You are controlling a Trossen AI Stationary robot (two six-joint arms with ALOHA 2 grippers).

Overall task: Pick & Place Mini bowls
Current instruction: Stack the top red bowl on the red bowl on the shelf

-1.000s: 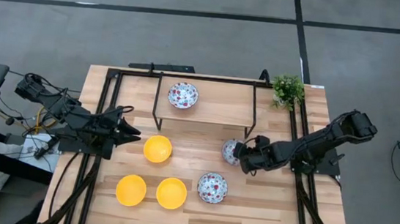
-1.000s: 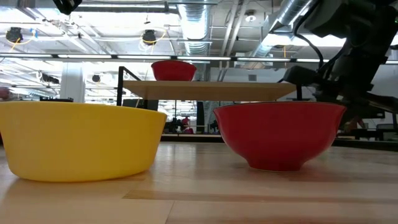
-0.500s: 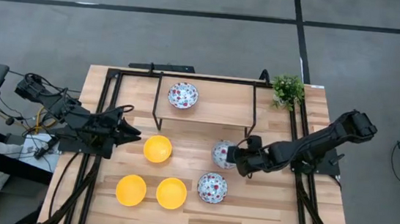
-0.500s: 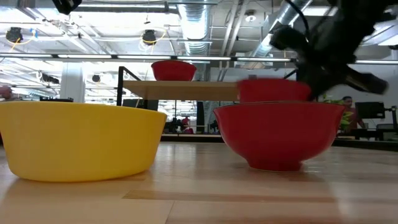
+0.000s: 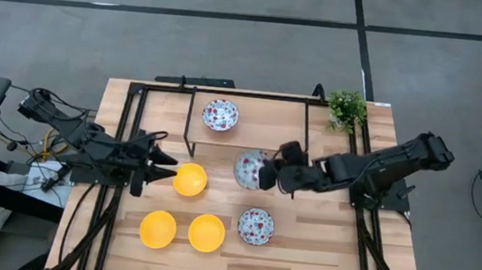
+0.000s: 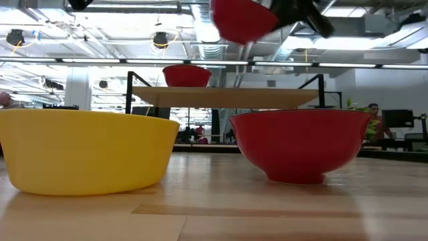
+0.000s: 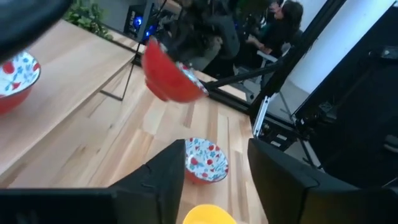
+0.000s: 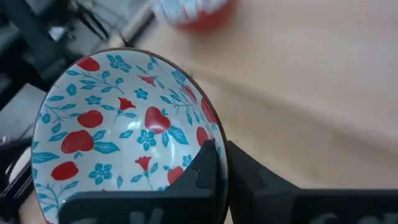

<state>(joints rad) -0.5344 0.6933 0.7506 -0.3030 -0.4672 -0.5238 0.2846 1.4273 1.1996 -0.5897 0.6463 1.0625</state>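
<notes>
While the right gripper (image 5: 265,175) pinches the rim of a floral bowl (image 5: 249,169), one finger inside and one outside, the bowl hangs clear of the table (image 5: 319,249), tipped on its side. Judgement: a rim pinch is the only hold two narrow fingers get on a round bowl, and the lift suits carrying it over the other bowls, perhaps to the raised shelf (image 5: 268,129).

A second floral bowl (image 5: 222,114) sits on that shelf, beyond the carried one. A third floral bowl (image 5: 255,226) rests on the table below and near the right gripper.

The left gripper (image 5: 170,164) is partly open and empty, fingers spread high above the table, a yellow bowl (image 5: 190,180) well below them. Judgement: not yet lined up for a grasp, still opening. Two more yellow bowls (image 5: 158,229) (image 5: 206,233) lie near it, toward the table's front edge.

Hard to make out: in the low view the carried bowl is cut off at the top edge. Left wrist view shows it blurred. A potted plant (image 5: 346,107) stands at the far corner.
</notes>
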